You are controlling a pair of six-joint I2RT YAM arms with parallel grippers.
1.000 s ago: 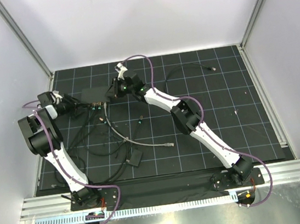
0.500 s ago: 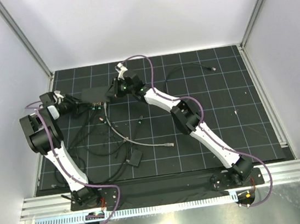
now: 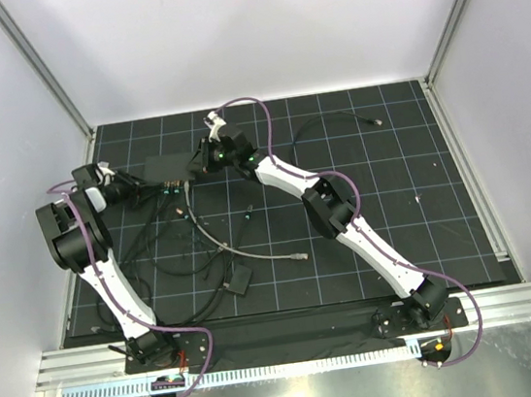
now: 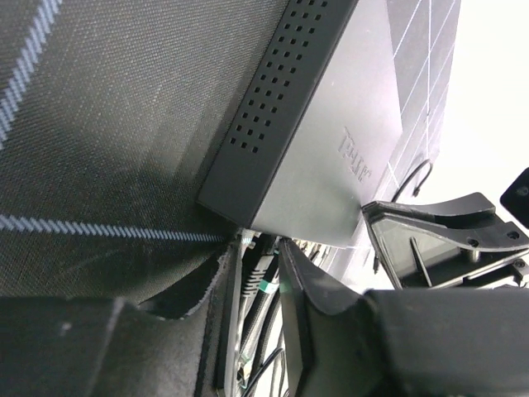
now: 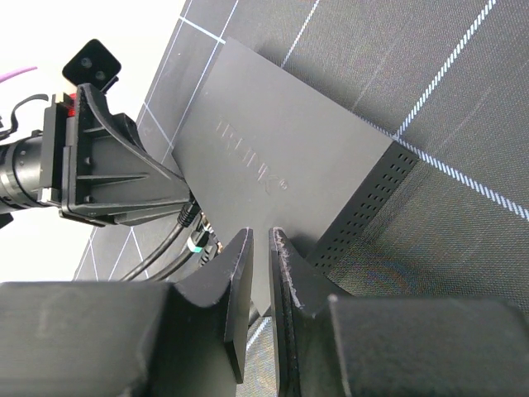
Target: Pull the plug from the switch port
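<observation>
While my two grippers flank one flat dark-grey rectangular switch (image 3: 166,168), my left gripper (image 4: 254,252) stands narrow around one green-and-white cable plug (image 4: 264,279) at its port edge, though I cannot tell if it pinches. My right gripper (image 5: 260,248), nearly closed, sits at the switch's other end.

**Q:** What setting does the overhead view show?

**A:** A robotics laboratory test cell. Plain white panels (image 3: 254,34) in aluminium posts (image 3: 37,64) enclose a black grid mat (image 3: 419,247). The left arm (image 3: 99,269) and right arm (image 3: 374,243) are bolted to an aluminium rail (image 3: 293,332) beside a slotted cable duct (image 3: 297,364).
</observation>
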